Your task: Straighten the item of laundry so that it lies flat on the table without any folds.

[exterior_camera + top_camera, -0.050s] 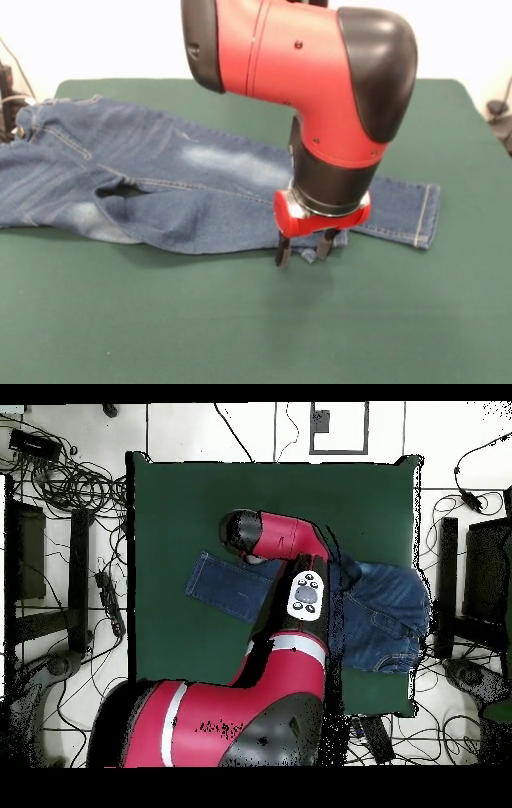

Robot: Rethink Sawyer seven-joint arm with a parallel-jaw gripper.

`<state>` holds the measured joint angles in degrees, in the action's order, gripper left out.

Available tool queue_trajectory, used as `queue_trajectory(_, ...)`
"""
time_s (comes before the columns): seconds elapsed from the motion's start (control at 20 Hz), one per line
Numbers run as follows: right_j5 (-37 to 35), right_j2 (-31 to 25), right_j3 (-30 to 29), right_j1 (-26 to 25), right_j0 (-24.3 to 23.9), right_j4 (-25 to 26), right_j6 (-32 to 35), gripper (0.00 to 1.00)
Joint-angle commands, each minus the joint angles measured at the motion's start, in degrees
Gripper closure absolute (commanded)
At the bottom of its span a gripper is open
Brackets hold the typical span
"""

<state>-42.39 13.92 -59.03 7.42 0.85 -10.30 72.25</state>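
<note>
The jeans lie across the far half of the table, one leg folded over the other near the crotch. The gripper stands at that leg's hem edge, fingers fully apart and gripping nothing clearly. The step looks like grasping the hem; next it must pinch and draw outward.

Red arm, black joint caps, dark gripper
</note>
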Motion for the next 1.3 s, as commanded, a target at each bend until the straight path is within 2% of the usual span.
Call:
queue_trajectory(0.05,-2.37,-6.85,-2.87,-6.34,-1.54,-1.29,11.06,0.0)
queue_trajectory(0.3,-10.53,-5.76,0.61,-8.71,-1.79,-1.64,11.26,0.0)
queue_trajectory(0.5,-22.76,-4.5,5.47,-11.38,-1.67,-1.85,12.86,0.0)
queue_trajectory(0.55,-26.93,-4.09,7.19,-12.33,-1.64,-1.61,13.46,1.0)
queue_trajectory(0.65,-33.36,-3.07,10.38,-14.13,-1.43,-1.3,14.73,1.0)
queue_trajectory(0.8,-36.67,-2.27,11.96,-15.22,-1.3,-0.79,15.37,1.0)
queue_trajectory(1.15,-37.44,-2.16,10.98,-15.05,-1.25,-0.2,15.93,1.0)
queue_trajectory(1.3,-32.98,-2.2,8.28,-13.68,-1.1,0.25,15.4,1.0)
